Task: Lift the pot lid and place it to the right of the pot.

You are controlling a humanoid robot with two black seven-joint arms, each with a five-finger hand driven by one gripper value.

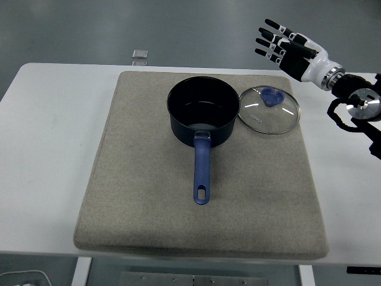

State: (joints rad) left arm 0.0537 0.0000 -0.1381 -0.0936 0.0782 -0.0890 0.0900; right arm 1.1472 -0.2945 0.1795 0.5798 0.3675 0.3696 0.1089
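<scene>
- Glass pot lid point(269, 109) flat on the grey mat point(143, 196), knob up, just right of the dark saucepan point(203, 117), rim seemingly touching or nearly touching the pan's side; exactly the spot named in the task, so placement looks done.
- Blue knob point(273, 96) off-centre toward the lid's far side in this view, clear of any fingers; nothing holding the lid.
- Saucepan uncovered, inside bare as far as visible, blue handle point(202, 173) pointing at the near edge of the counter point(47, 149); handle well away from the lid, so no fouling between the two.
- Right hand point(287, 44) raised beyond the mat's far right corner, well apart from the lid, fingers point(272, 25) spread wide and straight, empty; a posture fitting a release already made, not a grasp being prepared.
- Right forearm entering from the right edge, wrist above the counter's right side, high enough to leave lid and pan undisturbed.
- Left arm not visible anywhere.
- Small clear square object point(140, 54) on the floor-side background past the counter's far edge, no part in the job.
- Likely remaining: only pulling the arm back to rest; main risk a low sweep clipping the lid's rim and sliding it off the mat's right side.
</scene>
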